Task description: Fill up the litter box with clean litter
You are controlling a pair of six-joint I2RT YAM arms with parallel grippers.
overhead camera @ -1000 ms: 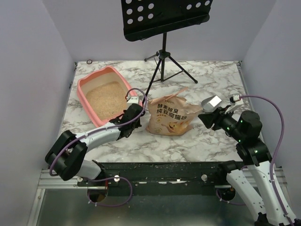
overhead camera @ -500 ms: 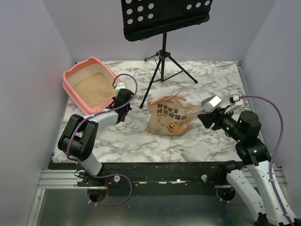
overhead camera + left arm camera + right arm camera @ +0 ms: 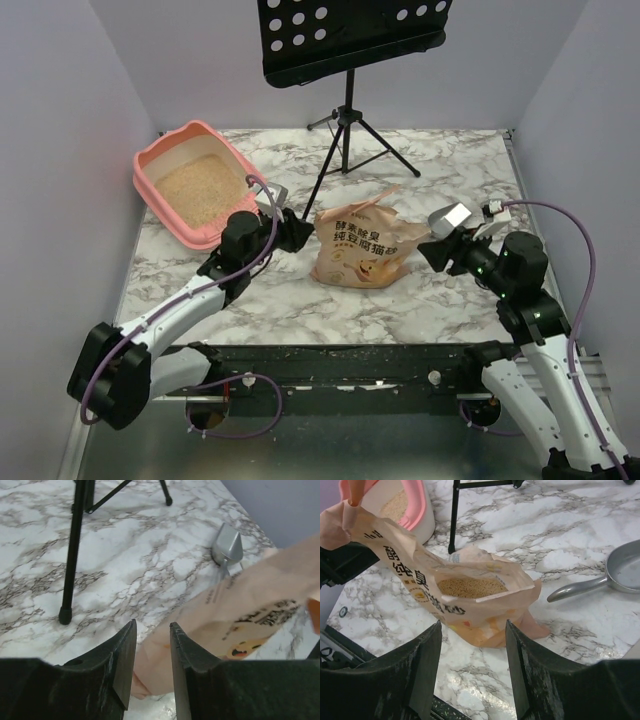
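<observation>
one bag (image 3: 362, 245) centre; litter box (image 3: 165, 205) at table (image 3: 450, 170) far-left edge.

left tool (image 3: 297, 232) released the litter box (image 3: 186, 228) and swung toward the bag (image 3: 365, 250).

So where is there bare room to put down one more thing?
Two bare patches of table: the far right corner, behind the scoop and right of the stand's legs; and the near strip between the bag and the table's edge. It is crowded between the litter box and the bag, where the left tool and one stand leg are.
</observation>
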